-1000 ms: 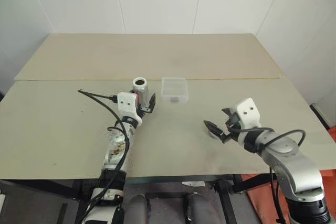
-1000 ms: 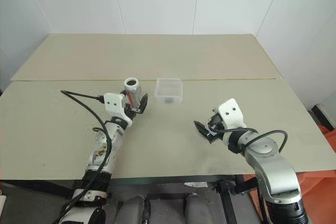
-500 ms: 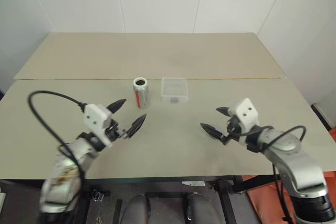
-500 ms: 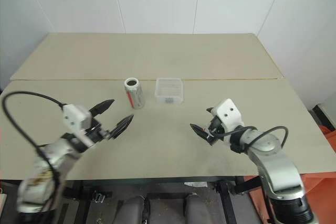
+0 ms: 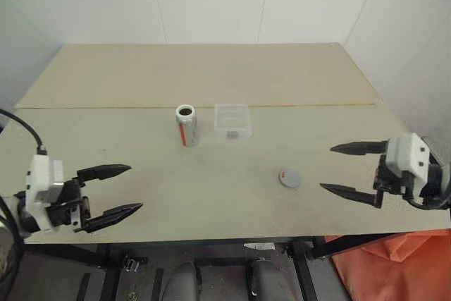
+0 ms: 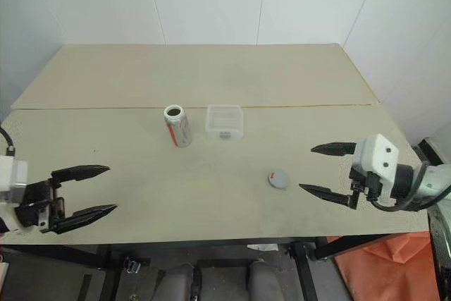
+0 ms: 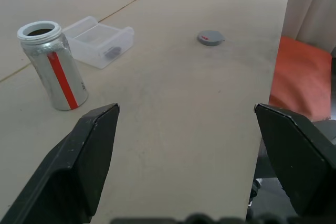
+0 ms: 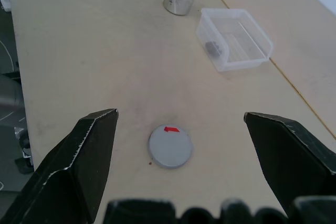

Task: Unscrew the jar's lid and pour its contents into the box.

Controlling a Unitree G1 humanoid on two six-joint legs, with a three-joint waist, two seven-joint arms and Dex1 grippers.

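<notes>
The jar (image 5: 187, 126) stands upright and uncapped on the table, its mouth open, with a red stripe down its side. Just right of it sits the clear box (image 5: 233, 120) with a small dark bit of the contents (image 8: 213, 47) inside. The grey lid (image 5: 289, 177) lies flat on the table, nearer the front and to the right, red mark up. My left gripper (image 5: 135, 187) hovers open and empty at the front left, well away from the jar. My right gripper (image 5: 326, 168) is open and empty, a short way right of the lid.
The beige table (image 5: 211, 75) has a seam running across it behind the jar and box. White walls close off the back and right. An orange thing (image 7: 299, 77) lies below the table's right edge.
Both arms have drawn back and outward. The left gripper left the jar's side for the front left edge. The right gripper swung right, uncovering the lid on the table.
</notes>
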